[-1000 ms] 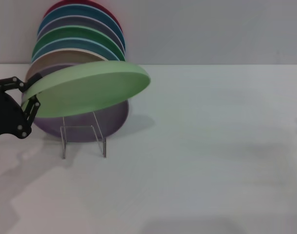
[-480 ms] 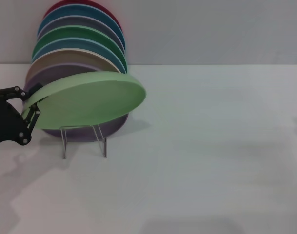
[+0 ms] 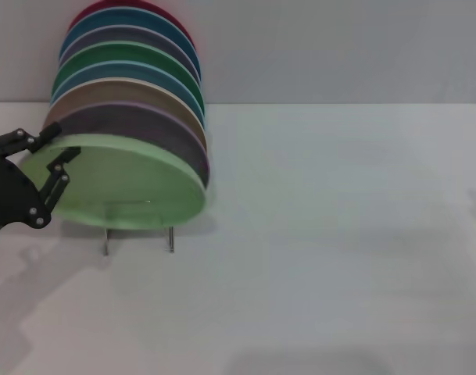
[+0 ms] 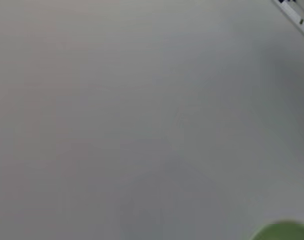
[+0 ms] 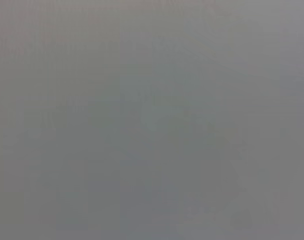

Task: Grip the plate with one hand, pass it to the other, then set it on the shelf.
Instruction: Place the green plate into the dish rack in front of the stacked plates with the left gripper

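Note:
The pale mint-green plate stands tilted at the front of the silver wire rack, leaning back against the lilac plate. My left gripper, black, is at the left edge of the head view. Its two fingers straddle the plate's left rim, one in front and one behind, closed on it. A sliver of the plate also shows in the left wrist view. My right gripper is out of view; the right wrist view shows only blank grey.
Several coloured plates stand in a row behind the mint one, back toward the grey wall. The white table stretches to the right and front of the rack.
My left gripper has swung the mint plate from nearly flat above the rack down to tilted-upright, and its lower rim now sits in the rack's front slot, covering most of the lilac plate.

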Controlling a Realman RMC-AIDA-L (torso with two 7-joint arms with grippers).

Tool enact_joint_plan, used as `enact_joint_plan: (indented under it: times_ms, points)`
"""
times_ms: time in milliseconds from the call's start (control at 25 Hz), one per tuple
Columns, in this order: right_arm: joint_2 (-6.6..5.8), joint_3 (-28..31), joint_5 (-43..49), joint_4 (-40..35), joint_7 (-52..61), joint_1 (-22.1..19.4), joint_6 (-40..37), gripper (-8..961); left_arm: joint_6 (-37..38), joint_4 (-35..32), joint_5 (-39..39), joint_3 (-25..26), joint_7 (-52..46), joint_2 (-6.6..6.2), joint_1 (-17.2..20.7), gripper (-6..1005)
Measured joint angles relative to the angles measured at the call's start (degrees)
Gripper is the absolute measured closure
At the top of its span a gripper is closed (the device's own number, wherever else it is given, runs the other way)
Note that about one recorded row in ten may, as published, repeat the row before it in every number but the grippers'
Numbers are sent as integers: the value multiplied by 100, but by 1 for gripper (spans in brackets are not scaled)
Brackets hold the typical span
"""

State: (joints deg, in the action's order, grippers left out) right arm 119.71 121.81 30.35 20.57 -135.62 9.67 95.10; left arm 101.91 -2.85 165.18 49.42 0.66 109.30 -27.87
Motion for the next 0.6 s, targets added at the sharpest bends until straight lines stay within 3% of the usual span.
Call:
enact_joint_plan:
  times_ms: [200,400,520,600]
  points:
    - [-1,0,0,5,0,0,48,115,-4,0,-4,39,65,58,11,886]
    - [-6,28,-29,12,-6,0,66,115,156,259,-5,211,235,38,152,679]
    - [-8,39,-38,17,-8,0,105,115,50,298,6,212,228,74,96,453]
    - [-9,38,-38,18,-9,0,132,115,-9,292,16,203,237,110,58,435]
